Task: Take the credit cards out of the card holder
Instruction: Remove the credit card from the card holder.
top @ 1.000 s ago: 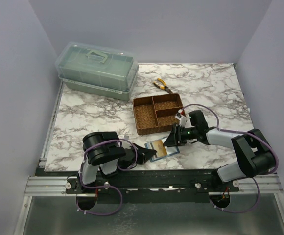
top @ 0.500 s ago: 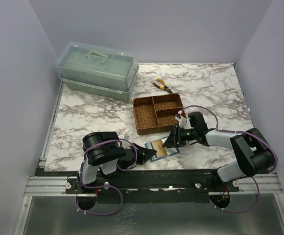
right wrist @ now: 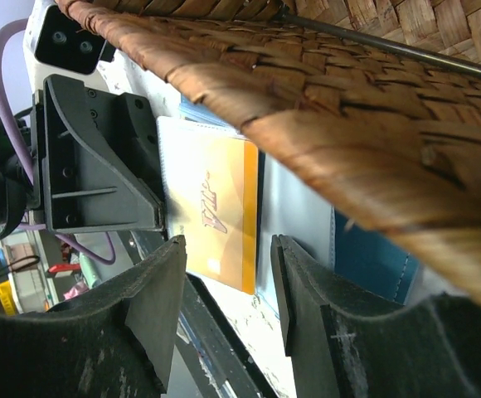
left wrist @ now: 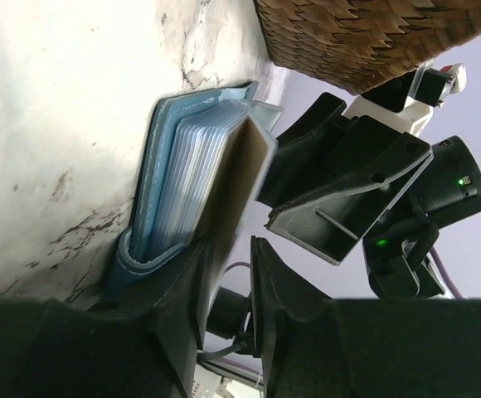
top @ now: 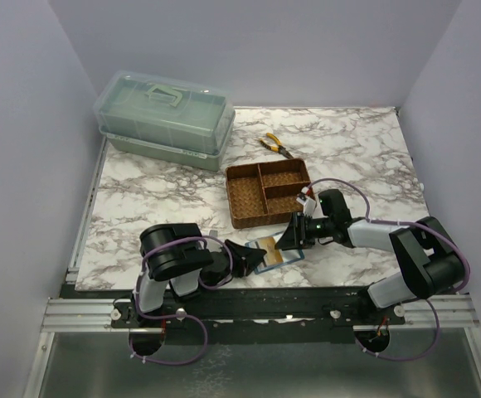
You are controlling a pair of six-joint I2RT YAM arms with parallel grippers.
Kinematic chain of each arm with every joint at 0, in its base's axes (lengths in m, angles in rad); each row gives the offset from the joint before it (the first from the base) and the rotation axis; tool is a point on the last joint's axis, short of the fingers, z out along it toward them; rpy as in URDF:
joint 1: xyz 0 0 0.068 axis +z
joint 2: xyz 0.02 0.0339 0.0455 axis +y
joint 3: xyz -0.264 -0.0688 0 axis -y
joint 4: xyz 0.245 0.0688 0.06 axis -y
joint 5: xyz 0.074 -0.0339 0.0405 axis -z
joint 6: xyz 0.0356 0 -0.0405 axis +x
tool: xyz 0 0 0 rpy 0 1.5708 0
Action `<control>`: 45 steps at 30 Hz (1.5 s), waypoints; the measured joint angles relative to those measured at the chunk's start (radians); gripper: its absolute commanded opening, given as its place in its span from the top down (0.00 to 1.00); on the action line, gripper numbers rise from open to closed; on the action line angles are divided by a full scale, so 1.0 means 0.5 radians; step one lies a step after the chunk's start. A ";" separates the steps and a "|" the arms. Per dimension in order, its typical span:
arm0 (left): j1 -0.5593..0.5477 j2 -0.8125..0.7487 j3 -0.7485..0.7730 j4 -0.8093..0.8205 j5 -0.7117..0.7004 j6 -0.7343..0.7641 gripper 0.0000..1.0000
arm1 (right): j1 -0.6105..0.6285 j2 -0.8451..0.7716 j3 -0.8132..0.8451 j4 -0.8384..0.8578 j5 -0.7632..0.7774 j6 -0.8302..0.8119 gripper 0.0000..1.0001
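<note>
The card holder [left wrist: 162, 178] is a teal-blue wallet with a tan inner face. It lies opened like a book directly ahead of the left gripper [left wrist: 228, 249], its tan flap at that gripper's fingertips. One orange-gold credit card [right wrist: 216, 207] lies flat on it, face up, ahead of the right gripper [right wrist: 228, 245].

R gripper [right wrist: 226, 245], jaws apart, faces yellow-orange flat card [right wrist: 216, 207] in clear sleeve of teal-blue flat wallet [right wrist: 373, 257], just beside brown woven tray [right wrist: 323, 108].

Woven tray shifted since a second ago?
No. The woven tray sits in the same spot against the pliers and the green box behind it.
</note>
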 measured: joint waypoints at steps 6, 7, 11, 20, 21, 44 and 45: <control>-0.002 -0.019 0.041 -0.006 -0.004 -0.007 0.68 | 0.002 -0.005 -0.004 0.001 0.005 0.004 0.48; -0.002 -0.038 0.047 -0.014 -0.004 0.000 0.69 | 0.003 -0.007 -0.004 0.001 0.005 0.005 0.48; -0.002 -0.166 0.048 -0.181 -0.004 0.034 0.68 | 0.003 -0.013 -0.005 0.000 0.009 0.012 0.48; 0.003 -0.842 0.256 -1.151 -0.008 0.246 0.67 | 0.004 -0.030 -0.009 -0.002 0.021 0.034 0.47; 0.008 -0.876 0.275 -1.206 -0.007 0.267 0.67 | 0.004 -0.031 -0.009 -0.002 0.022 0.034 0.47; 0.092 -0.816 0.398 -1.551 0.084 0.431 1.00 | -0.024 -0.088 -0.012 -0.005 0.034 0.080 0.47; 0.094 -0.844 0.388 -1.553 0.083 0.453 1.00 | -0.036 -0.102 -0.014 0.001 0.014 0.104 0.47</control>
